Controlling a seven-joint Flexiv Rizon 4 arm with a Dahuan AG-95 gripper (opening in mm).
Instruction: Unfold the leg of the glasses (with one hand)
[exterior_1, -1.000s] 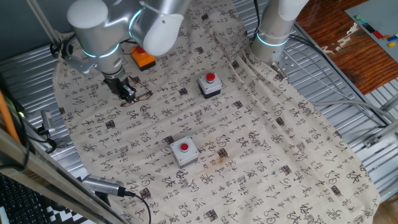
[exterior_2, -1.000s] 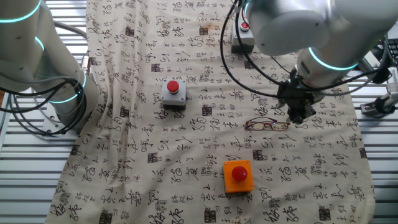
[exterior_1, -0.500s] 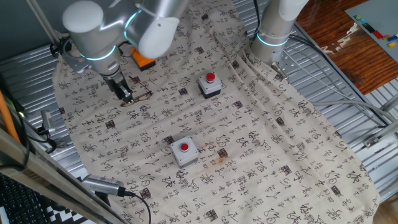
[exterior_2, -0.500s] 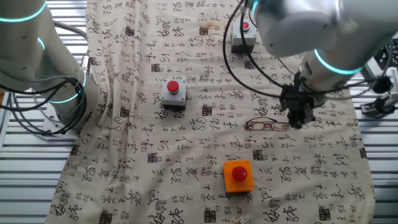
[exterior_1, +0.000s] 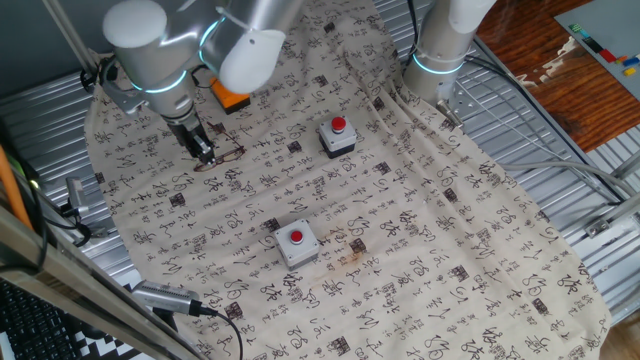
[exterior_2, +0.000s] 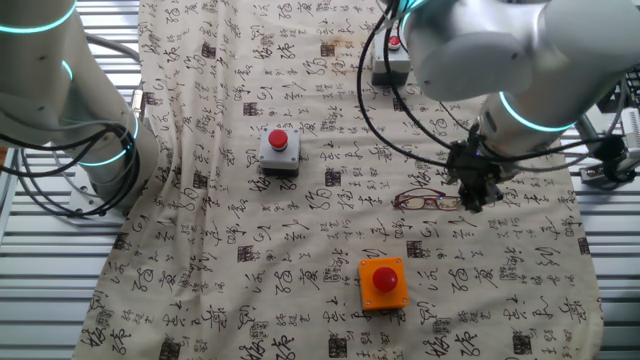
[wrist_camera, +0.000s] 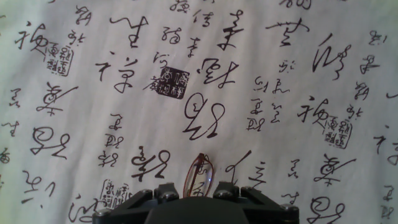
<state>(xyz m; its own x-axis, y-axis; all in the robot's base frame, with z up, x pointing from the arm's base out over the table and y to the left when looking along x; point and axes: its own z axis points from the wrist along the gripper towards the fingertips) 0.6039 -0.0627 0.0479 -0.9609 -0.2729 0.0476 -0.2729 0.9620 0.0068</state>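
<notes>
The thin reddish-brown wire-frame glasses (exterior_2: 428, 201) lie on the calligraphy-printed beige cloth (exterior_2: 300, 250) covering the counter, between the orange button box (exterior_2: 383, 282) and the black two-finger end effector (exterior_2: 474, 200). The end effector sits at the glasses' end; it is partly open.

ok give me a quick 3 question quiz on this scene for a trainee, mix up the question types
1. True or false: the glasses lie on the printed cloth, beside the claw.
2. Multiple choice: which button box sits nearest the glasses in the other fixed view? A) the orange box B) the grey box at the middle C) the grey box at the far edge
3. Fill in: each grey box carries a ___ button on top.

Key: 1 true; 2 A; 3 red. The hand view shows only one lens rim above the claw body, and the claw's jaws are partly open.
</notes>
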